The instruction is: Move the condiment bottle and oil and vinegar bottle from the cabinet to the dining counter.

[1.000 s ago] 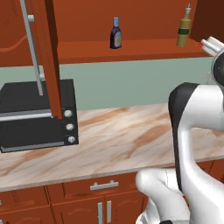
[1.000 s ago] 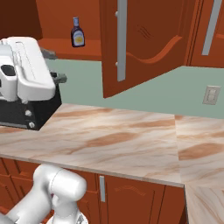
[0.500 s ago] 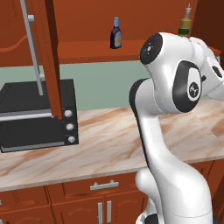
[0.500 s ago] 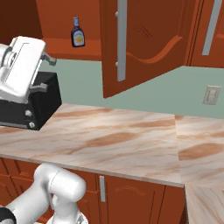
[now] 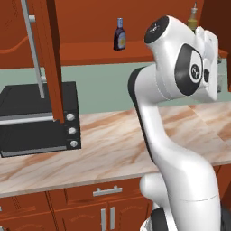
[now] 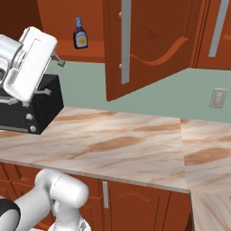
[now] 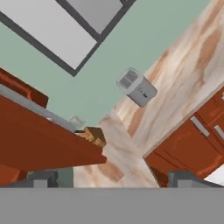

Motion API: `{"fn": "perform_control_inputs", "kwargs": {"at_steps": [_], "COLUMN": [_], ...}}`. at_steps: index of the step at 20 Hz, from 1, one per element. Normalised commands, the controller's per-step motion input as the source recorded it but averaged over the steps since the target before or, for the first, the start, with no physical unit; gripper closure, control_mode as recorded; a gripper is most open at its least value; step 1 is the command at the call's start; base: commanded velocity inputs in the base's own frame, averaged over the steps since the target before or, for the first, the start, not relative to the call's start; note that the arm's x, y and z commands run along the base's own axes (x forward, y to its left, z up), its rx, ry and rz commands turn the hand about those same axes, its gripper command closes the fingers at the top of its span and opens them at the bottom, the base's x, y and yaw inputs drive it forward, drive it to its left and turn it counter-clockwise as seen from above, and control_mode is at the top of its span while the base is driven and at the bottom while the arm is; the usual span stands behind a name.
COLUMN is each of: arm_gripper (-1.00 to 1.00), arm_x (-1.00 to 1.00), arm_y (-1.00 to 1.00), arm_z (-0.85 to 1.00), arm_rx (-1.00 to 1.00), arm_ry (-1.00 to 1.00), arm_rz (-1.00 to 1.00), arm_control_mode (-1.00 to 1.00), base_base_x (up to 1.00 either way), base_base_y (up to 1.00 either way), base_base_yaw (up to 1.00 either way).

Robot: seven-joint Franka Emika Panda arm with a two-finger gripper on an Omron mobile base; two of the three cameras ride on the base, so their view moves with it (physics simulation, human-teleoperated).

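Right now your fingers (image 7: 111, 177) are standing spread wide with nothing between them, raised high above the bench (image 5: 113, 144). You are looking at the condiment bottle (image 5: 119, 34) and the oil and vinegar bottle (image 5: 192, 16) standing well apart on the open cabinet's (image 6: 149, 45) shelf.

Even, flat rendered light, soft focus throughout

All three views are evenly bright with no glare and no clear light source; shadow is faint, darkest inside the open cabinet (image 5: 90, 27) and under its door (image 6: 144, 49). The marble counter (image 6: 117, 144) shows a dull sheen. Edges look slightly soft and pixelated, most in the tilted hand view; no edge distortion shows.
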Motion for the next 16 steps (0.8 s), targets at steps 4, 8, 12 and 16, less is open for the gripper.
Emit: {"fn": "perform_control_inputs", "kwargs": {"at_steps": [4,8,12,16], "arm_gripper": [-1.0,-1.0,-1.0,-1.0], "arm_x": [0.48,0.52,0.42,0.28], "arm_y": [-0.01,-0.07,-0.22,-0.35], "arm_z": [-0.24,-0.26,-0.05,0.0], "arm_rx": [0.01,0.0,0.0,0.0], "arm_ry": [-0.21,-0.08,-0.08,-0.1], "arm_rz": [-0.19,-0.19,-0.11,0.0], "arm_control_mode": [-1.0,-1.0,-1.0,-1.0], "base_base_x": [0.0,0.0,0.0,0.0], "base_base_y": [0.0,0.0,0.0,0.0], "base_base_yaw": [0.0,0.0,0.0,0.0]}}
